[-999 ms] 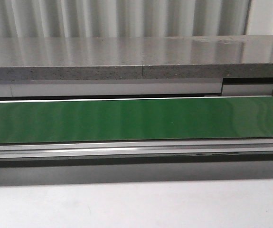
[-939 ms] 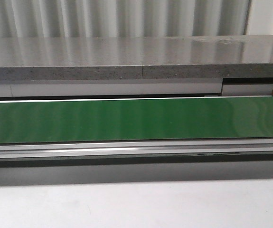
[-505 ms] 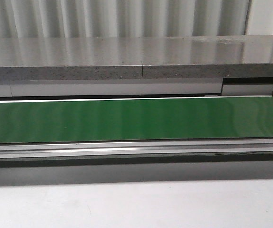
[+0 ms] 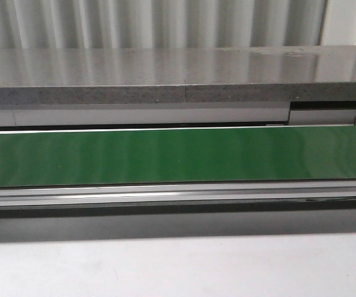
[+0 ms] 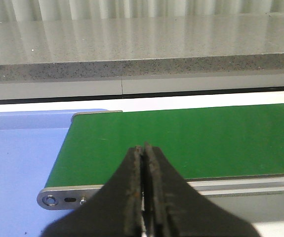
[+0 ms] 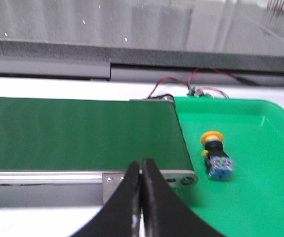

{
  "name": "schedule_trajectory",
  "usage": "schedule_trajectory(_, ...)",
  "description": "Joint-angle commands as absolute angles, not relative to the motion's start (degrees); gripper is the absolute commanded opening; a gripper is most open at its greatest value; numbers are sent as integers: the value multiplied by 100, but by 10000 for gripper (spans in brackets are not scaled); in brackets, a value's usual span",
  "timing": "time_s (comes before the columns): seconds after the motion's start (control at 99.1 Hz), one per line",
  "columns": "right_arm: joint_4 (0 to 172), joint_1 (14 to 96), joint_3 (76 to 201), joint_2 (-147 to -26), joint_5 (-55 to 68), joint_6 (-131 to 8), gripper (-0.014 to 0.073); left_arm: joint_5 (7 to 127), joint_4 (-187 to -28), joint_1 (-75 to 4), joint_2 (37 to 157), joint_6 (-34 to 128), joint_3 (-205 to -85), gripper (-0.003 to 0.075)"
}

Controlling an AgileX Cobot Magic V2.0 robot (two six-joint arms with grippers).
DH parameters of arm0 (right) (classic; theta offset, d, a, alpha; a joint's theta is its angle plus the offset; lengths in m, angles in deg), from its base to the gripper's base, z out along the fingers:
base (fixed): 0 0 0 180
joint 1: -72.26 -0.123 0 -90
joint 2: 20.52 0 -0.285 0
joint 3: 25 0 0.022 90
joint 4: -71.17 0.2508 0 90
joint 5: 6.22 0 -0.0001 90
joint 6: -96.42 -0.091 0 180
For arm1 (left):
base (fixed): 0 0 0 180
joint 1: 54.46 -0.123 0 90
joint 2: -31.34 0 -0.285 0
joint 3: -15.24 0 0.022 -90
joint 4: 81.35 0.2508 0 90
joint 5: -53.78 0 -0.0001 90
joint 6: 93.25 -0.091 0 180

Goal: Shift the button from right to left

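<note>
Left tool: fingers pressed together, nothing between them — it hangs over the near edge of the green belt, close to the belt's end.
Blue tray: beside that belt end, partly under it.
Right tool: fingers also pressed together, holding nothing, above the other end of the belt.
Button: lies on its side in the green tray, just beside the belt end — yellow cap away from the tool, blue block nearer.
Front view: same as one second ago; only the belt and grey counter, no arm, no button.
</note>
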State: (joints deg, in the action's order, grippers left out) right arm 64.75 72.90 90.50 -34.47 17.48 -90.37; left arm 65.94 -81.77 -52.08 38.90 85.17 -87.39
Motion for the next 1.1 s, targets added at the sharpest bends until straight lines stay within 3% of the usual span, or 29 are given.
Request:
schedule_trajectory(0.0, 6396, 7298, 9758, -3984, 1855, -9017, -66, 6157, -8189, -5164, 3706, 8563, -8511, -20)
schedule_trajectory(0.656, 6672, 7245, 11705, -6508, 3343, -9017, -46, 6157, -8189, -5164, 3706, 8563, -8511, -20)
schedule_trajectory(0.767, 6697, 7245, 11953, -6952, 3697, -9017, 80, 6157, -8189, -5164, 3706, 8563, -8511, -20)
schedule_trajectory(0.989, 6698, 7245, 12342, -7642, 4067, -9017, 545, 6157, -8189, -5164, 3706, 8563, -8511, -20)
schedule_trajectory(1.09, 6698, 7245, 12518, -7929, 4150, -9017, 642, 6157, -8189, -5164, 3706, 8563, -8511, -20)
